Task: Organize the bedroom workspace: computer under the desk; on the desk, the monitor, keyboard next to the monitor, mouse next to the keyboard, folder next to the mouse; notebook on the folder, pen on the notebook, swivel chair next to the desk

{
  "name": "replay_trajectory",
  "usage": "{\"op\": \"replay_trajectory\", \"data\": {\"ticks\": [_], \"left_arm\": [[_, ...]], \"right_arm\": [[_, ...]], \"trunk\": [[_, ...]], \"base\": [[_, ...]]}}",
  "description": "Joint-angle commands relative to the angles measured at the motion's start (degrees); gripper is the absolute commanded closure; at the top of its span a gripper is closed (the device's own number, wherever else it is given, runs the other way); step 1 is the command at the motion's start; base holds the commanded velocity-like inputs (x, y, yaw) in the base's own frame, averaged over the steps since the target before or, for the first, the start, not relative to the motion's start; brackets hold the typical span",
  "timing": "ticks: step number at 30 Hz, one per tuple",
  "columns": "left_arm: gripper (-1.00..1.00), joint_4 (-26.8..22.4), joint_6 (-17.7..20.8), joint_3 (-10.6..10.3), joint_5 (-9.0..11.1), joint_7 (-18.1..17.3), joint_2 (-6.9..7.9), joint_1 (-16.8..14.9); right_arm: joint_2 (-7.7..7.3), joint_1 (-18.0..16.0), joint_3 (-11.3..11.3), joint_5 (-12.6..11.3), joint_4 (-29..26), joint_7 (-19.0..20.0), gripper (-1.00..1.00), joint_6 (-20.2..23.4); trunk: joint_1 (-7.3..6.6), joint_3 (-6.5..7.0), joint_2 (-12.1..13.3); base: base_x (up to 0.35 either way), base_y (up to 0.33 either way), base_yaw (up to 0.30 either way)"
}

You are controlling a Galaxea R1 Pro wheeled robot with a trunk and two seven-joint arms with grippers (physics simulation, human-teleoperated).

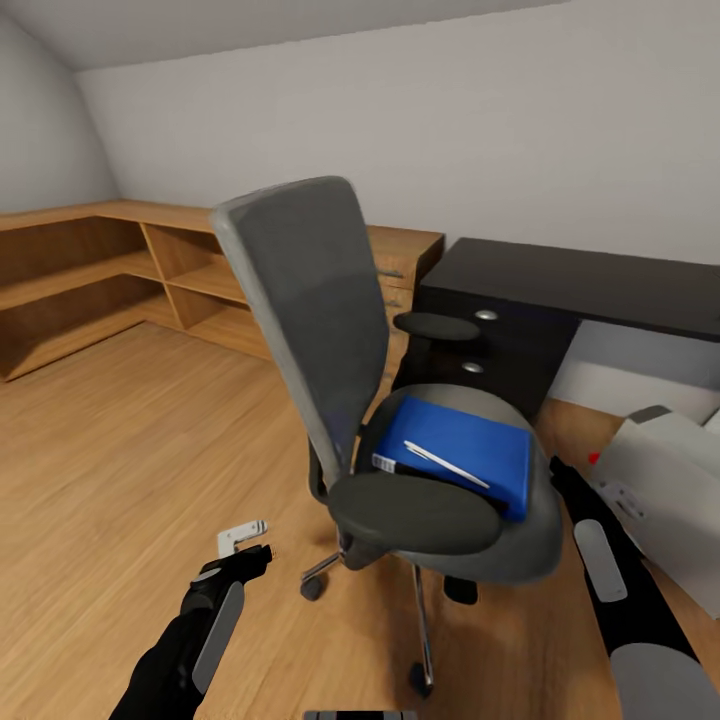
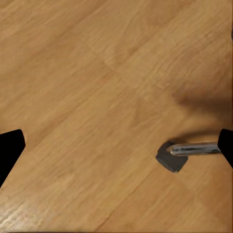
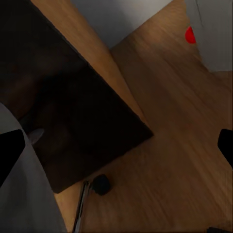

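Note:
The grey swivel chair (image 1: pixel 300 300) stands mid-floor with its back to the left. On its seat lies the blue folder (image 1: pixel 470 440), and the light pen (image 1: pixel 445 463) rests on top of it. A thin dark edge, maybe the notebook (image 1: pixel 388 464), shows at the folder's near-left corner. The black desk (image 1: pixel 600 275) runs along the wall behind, at the right. The grey-white computer (image 1: pixel 670 480) with its red dot sits on the floor at the right. My left gripper (image 1: pixel 255 553) hangs open, low and left of the chair base. By the seat's right rim my right gripper (image 1: pixel 555 470) is open.
A light wooden shelf and drawer unit (image 1: pixel 120 270) lines the back left wall. A black drawer block (image 1: pixel 480 345) stands under the desk's end, behind the chair. A chair caster (image 2: pixel 171 158) on its chrome spoke lies between my left fingertips (image 2: pixel 9 150). Open wood floor (image 1: pixel 110 460) spreads to the left.

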Motion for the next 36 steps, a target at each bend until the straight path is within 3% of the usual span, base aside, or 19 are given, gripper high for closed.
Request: {"op": "replay_trajectory", "data": {"ticks": [1, 10, 20, 27, 36], "left_arm": [[-1.0, 0.0, 0.1, -0.1, 0.6, 0.5, -0.01, 0.0], [-1.0, 0.0, 0.1, -0.2, 0.5, 0.5, -0.01, -0.1], [-1.0, 0.1, 0.1, -0.2, 0.5, 0.4, -0.02, -0.1], [-1.0, 0.0, 0.1, -0.2, 0.5, 0.4, -0.02, 0.0], [-1.0, 0.0, 0.1, -0.2, 0.5, 0.5, -0.02, -0.1]], "right_arm": [[0.0, 0.0, 3.9, -1.0, 2.2, -0.2, -1.0, 1.9], [0.14, 0.0, 4.0, -1.0, 2.2, -0.1, -1.0, 1.9], [0.0, 0.0, 4.5, -1.0, 2.2, 2.2, -1.0, 1.9], [0.0, 0.0, 4.3, -1.3, 2.2, 2.2, -1.0, 2.0], [0.0, 0.0, 4.4, -1.3, 2.2, 2.2, -1.0, 1.9]], "trunk": [[0.0, -0.05, 0.0], [0.0, -0.05, 0.0], [0.0, -0.05, 0.0], [0.0, -0.05, 0.0], [0.0, -0.05, 0.0]], "base": [[0.0, 0.0, 0.276], [0.0, 0.0, 0.259], [-0.004, 0.0, 0.024], [-0.211, 0.0, 0.001], [-0.051, 0.0, 0.249]]}}
